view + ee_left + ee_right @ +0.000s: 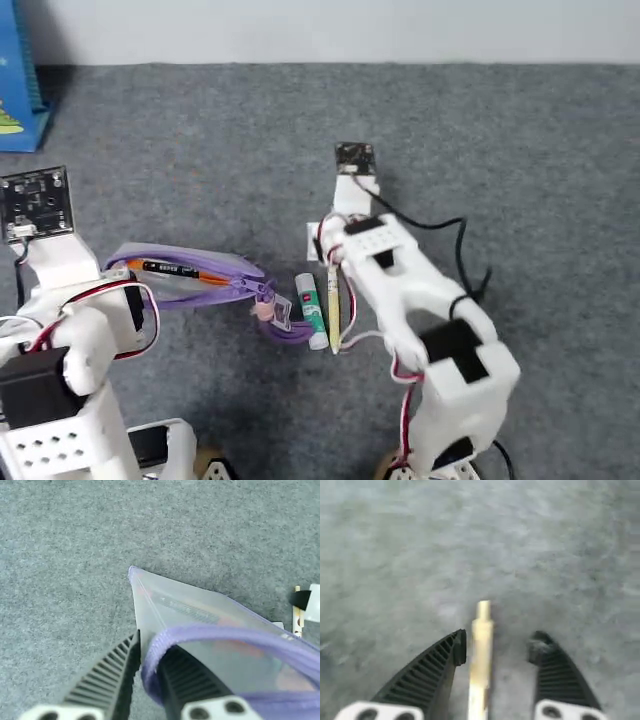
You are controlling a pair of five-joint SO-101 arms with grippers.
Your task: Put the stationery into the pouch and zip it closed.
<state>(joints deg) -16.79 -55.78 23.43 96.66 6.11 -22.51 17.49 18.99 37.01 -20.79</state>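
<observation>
My right gripper hangs with its fingers spread to either side of the yellow pen. The pen lies on the bench with its long axis running between them, nearer one finger, so I judge a plain squeeze should catch it. My left gripper is clenched on the rim of the purple pouch, which already holds a black-and-orange pen, while a green-and-white marker lies between the pouch's other end and the yellow pen.

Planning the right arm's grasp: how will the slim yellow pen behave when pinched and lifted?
The yellow pen looks thin and rigid, so probably light and stiff. Its narrow body may roll or twist as the open right gripper closes around it.
</observation>
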